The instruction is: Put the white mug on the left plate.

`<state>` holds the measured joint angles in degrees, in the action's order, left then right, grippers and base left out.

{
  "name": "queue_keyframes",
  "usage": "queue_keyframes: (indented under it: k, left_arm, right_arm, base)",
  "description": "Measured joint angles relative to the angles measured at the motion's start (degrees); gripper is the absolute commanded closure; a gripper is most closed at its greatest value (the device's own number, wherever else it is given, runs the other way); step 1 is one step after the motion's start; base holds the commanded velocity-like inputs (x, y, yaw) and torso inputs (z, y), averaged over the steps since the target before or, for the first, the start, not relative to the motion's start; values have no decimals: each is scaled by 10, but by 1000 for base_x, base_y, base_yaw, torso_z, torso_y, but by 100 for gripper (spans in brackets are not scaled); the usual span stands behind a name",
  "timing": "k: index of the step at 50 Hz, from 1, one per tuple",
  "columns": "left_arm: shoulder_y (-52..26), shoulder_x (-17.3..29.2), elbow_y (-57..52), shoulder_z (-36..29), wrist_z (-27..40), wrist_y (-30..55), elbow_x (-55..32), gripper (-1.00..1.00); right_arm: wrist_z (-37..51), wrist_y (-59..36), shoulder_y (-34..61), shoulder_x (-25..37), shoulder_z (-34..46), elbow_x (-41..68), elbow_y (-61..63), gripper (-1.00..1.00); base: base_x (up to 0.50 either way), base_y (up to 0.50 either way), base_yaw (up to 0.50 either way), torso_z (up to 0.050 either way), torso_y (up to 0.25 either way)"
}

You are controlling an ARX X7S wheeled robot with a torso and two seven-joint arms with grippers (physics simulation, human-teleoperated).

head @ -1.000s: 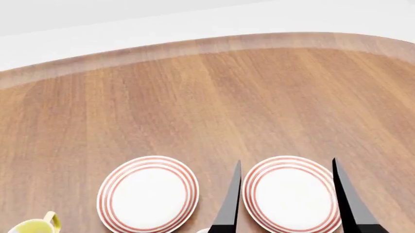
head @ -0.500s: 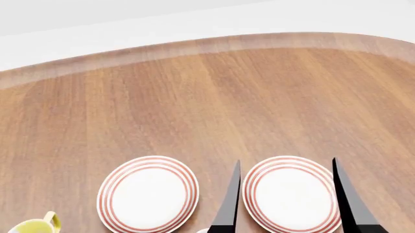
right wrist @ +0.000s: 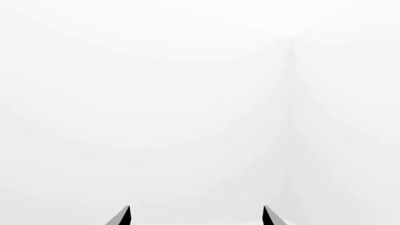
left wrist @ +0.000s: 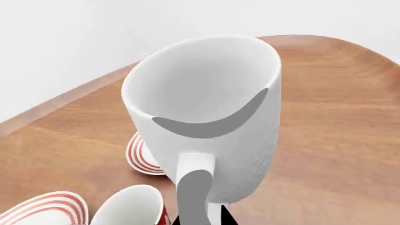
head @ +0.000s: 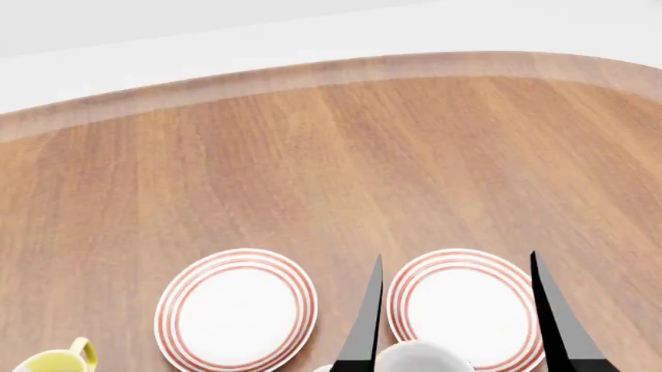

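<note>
The wooden table point(head: 310, 155) carries two red-ringed plates point(head: 236, 308) and a yellow mug point(head: 57, 361).

left plate point(head: 236, 308) left of second plate point(head: 466, 298) | white mug point(head: 419, 358) at second plate's near edge

The right gripper point(head: 455, 310) has two thin black fingers point(head: 364, 325), flat and blade-like, tapering to sharp points. Their surfaces are plain matte black. In the right wrist view, only the two pointed black tips point(right wrist: 122, 216) show. The left gripper point(left wrist: 203, 220) shows only a small black pointed fragment.
</note>
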<state>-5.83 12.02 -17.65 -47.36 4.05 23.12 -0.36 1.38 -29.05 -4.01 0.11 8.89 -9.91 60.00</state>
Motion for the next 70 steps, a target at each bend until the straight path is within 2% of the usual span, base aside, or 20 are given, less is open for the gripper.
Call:
queue_keyframes:
  k: [16, 41, 55, 70]
  left_arm:
    - [-31, -1, -23, 58, 2, 32, -39, 100]
    - [-77, 2, 1, 160, 13, 41, -97, 100]
    - [-103, 3, 47, 200, 25, 30, -109, 100]
    - [-167, -3, 127, 232, 31, 23, -114, 100]
  right_arm:
    - [1, 1, 0, 0, 1, 1, 0, -100]
    - [0, 1, 0, 0, 2, 1, 0, -100]
    - [0, 3, -1, 0, 1, 1, 0, -100]
    - [1, 3, -1, 0, 0, 3, 0, -100]
  base:
    - [0, 0, 0, 0, 1]
    - [0, 0, 0, 0, 0]
    - [0, 0, 0, 0, 1]
    - [0, 0, 0, 0, 0]
